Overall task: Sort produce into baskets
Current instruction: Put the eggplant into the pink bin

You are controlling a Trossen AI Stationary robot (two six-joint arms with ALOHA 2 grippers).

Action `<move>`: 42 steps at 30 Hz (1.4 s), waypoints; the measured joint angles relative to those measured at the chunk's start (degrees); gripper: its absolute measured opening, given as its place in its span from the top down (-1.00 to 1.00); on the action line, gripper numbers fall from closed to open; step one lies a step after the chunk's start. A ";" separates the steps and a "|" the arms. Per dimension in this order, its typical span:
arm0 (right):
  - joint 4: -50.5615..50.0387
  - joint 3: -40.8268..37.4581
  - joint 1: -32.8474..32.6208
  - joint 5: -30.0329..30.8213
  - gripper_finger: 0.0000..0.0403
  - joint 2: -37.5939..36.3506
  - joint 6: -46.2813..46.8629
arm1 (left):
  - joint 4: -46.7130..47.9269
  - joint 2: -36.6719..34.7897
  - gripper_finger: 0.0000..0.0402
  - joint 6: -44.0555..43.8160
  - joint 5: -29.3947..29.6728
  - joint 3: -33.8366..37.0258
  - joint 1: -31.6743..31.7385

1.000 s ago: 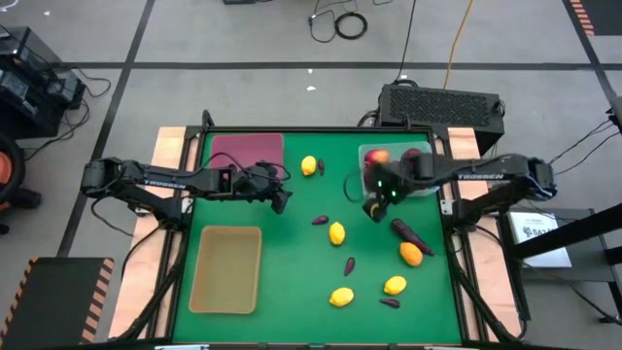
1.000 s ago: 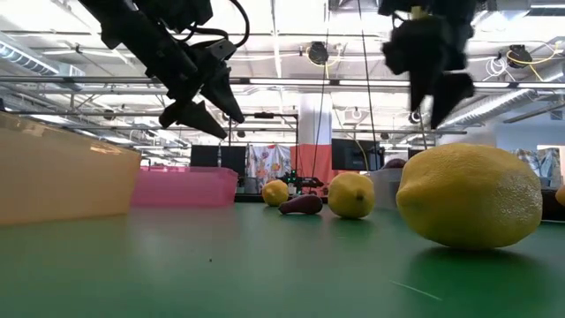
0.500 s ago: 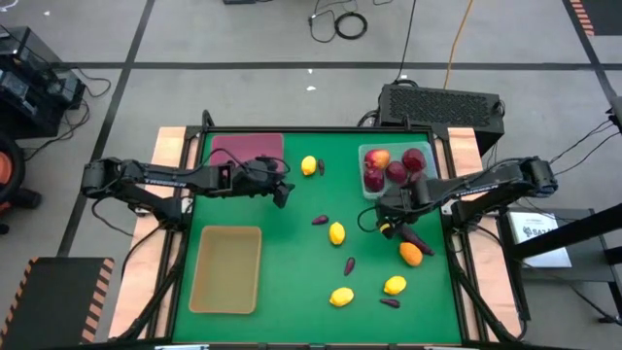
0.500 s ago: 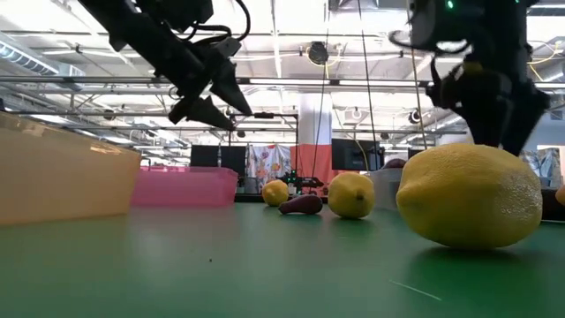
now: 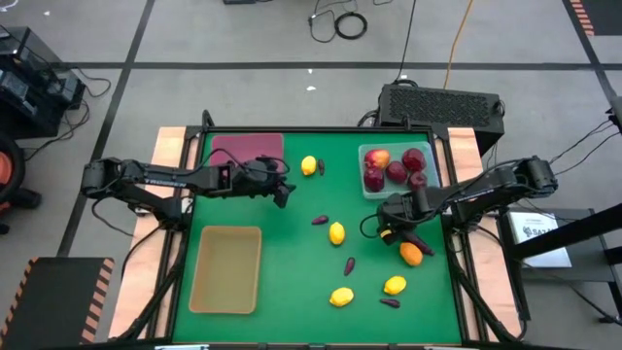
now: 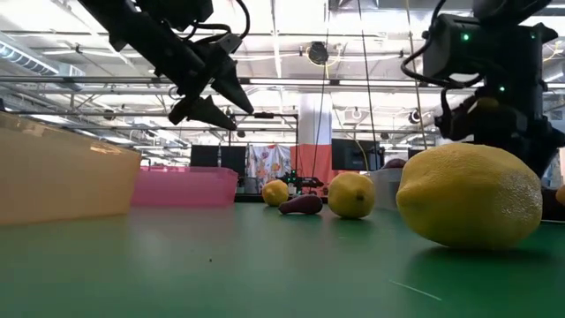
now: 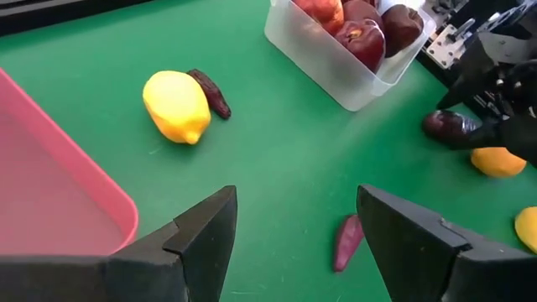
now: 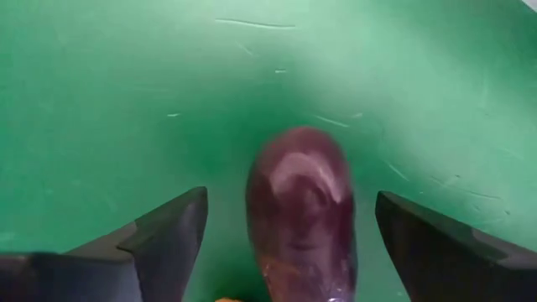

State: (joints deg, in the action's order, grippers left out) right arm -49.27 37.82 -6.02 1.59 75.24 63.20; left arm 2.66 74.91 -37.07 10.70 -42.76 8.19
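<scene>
My right gripper (image 8: 289, 205) points down, open, over a dark purple vegetable (image 8: 300, 210) lying on the green table; its fingers stand on either side without touching it. In the high view this gripper (image 5: 389, 229) is beside the orange fruit (image 5: 411, 254), just near of the clear basket (image 5: 363, 156) of red apples. My left gripper (image 5: 282, 191) hovers open beside the maroon basket (image 5: 248, 151). The tan basket (image 5: 226, 269) lies at the near left. Lemons (image 5: 336, 233) and small purple vegetables (image 5: 349, 265) lie scattered on the table.
A lemon (image 7: 176, 105) with a purple piece (image 7: 210, 92) beside it lies right of the maroon basket. Another purple piece (image 7: 346, 243) is ahead of my left gripper. Two lemons (image 5: 341, 297) and a purple piece (image 5: 389, 302) lie near the front edge.
My right gripper has left the clear basket, gone toward the table's near edge and sunk down over the purple vegetable, rolling its wrist as it went. The apples stay in the clear basket.
</scene>
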 joint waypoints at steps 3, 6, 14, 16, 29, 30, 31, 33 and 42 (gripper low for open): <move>0.13 -0.54 0.02 0.02 -0.55 0.00 0.03 | 0.00 0.00 -0.26 -0.10 -0.01 0.01 -0.10; 0.29 -0.52 0.02 0.02 -0.43 0.00 -0.44 | 0.00 0.00 -0.26 -0.14 0.00 0.01 -0.07; 0.40 -0.52 0.02 0.00 -0.09 0.00 -1.30 | 0.00 0.00 -0.26 -0.66 0.00 0.00 -0.09; 0.66 -0.52 0.02 0.02 0.01 0.00 -1.80 | 0.00 0.00 -0.26 -1.63 -0.02 0.00 -0.09; 1.67 7.18 0.84 4.73 0.19 0.00 -6.72 | -0.15 0.00 -0.26 -1.72 -1.55 0.00 -0.93; 1.75 8.46 1.16 5.17 0.19 0.00 -7.60 | -0.19 0.00 -0.26 -1.74 -1.55 0.00 -0.93; 1.90 9.90 1.39 5.78 0.19 0.00 -8.55 | -0.26 0.00 -0.26 -1.74 -1.58 0.01 -0.93; 3.36 12.87 1.71 7.29 0.19 0.00 -10.88 | -0.88 0.00 -0.26 -1.76 -1.73 0.02 -0.93; 31.04 21.90 3.74 10.27 0.18 -0.02 -24.54 | -7.05 0.00 -0.26 -1.43 -3.92 0.02 -2.42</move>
State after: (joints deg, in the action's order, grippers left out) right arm -18.23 59.73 -2.28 11.86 75.22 38.66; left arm -4.40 74.91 -38.50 6.78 -42.74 5.78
